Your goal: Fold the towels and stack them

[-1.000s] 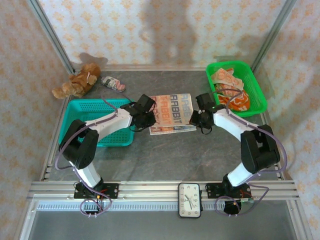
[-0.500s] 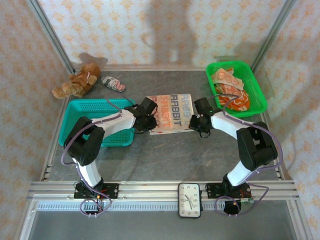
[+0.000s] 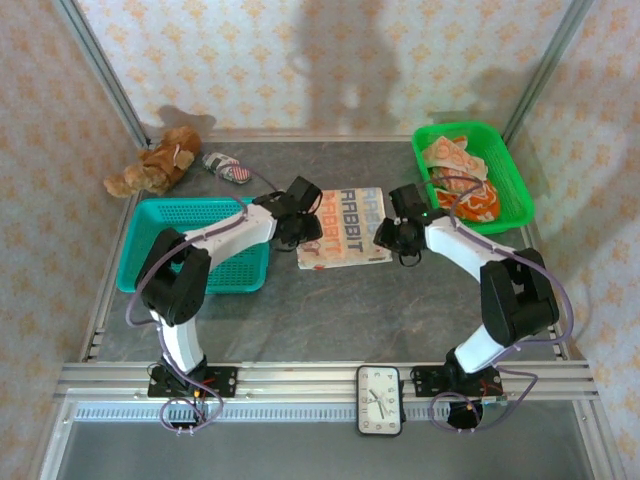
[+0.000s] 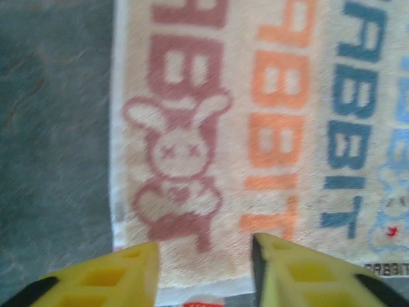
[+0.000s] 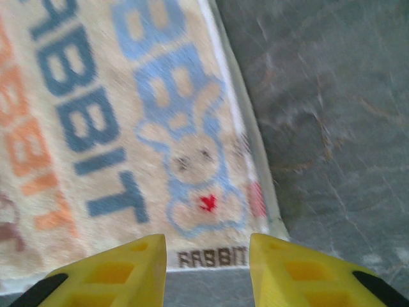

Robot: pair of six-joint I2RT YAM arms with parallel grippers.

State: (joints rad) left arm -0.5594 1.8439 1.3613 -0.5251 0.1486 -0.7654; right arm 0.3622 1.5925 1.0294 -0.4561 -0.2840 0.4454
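The left tool [image 4: 204, 262] and right tool [image 5: 208, 259] stood partly open and empty over opposite side edges of the cream terry towel printed with "RABBIT" lettering [image 3: 345, 225], which lay flat on the grey bench [image 3: 330, 310]. One fold looked laid, so the next move probably called for regripping. Beyond, crumpled orange-and-cream towels [image 3: 460, 175] lay in the green plastic basket [image 3: 520, 205].

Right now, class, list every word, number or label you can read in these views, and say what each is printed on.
"RABBIT": large letters in coloured rows on the flat towel.
"RABBIT": small dark print on the hem label of that towel.
Numerals on the clock: too small to read.
Print on the crumpled towels in the green basket: too small to read.
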